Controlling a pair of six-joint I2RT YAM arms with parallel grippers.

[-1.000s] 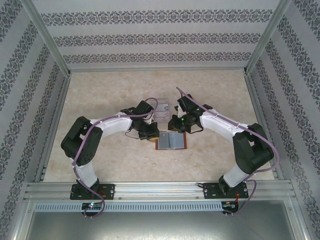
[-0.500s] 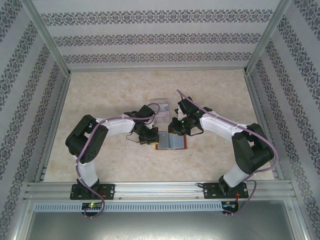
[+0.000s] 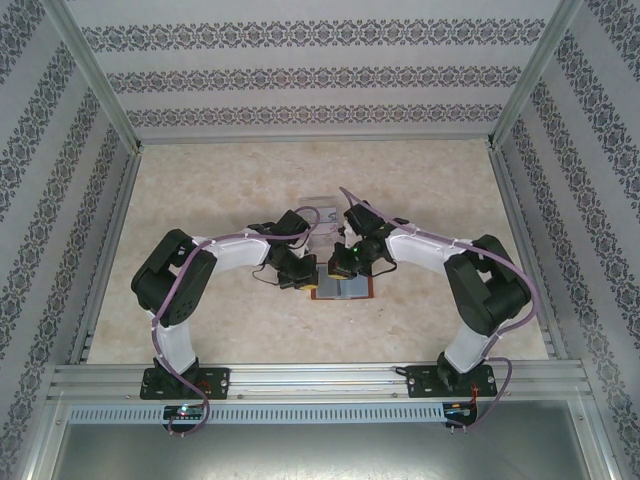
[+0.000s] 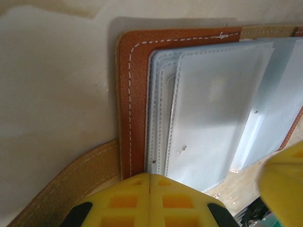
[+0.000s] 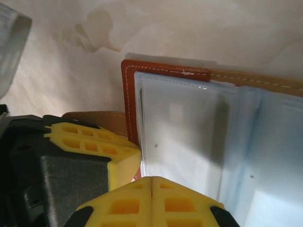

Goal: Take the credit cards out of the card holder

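The card holder (image 3: 345, 289) lies open on the table, reddish-brown leather (image 4: 133, 94) round blue-grey pockets (image 4: 213, 109), its tan strap (image 4: 71, 182) off the left edge. A whitish credit card (image 5: 177, 127) with a faint pale mark seems to sit in the front pocket; its edges are hard to tell from the pocket. My left gripper (image 3: 304, 279) is shut, its tips (image 4: 150, 176) at the wallet's left edge where the strap joins. My right gripper (image 3: 341, 271) is shut too, its tips (image 5: 151, 180) over the far half of the left pocket stack, close beside the left fingers (image 5: 102, 149).
A clear tray (image 3: 322, 214) stands just behind the two grippers, its corner at the right wrist view's upper left (image 5: 10, 45). Patterned walls and metal rails (image 3: 108, 250) enclose the table. Bare tabletop (image 3: 220, 180) lies to the left, right and near side of the wallet.
My right gripper has moved left onto the wallet's left half and closed its jaws. My left gripper came in to the wallet's left edge, then stayed there.
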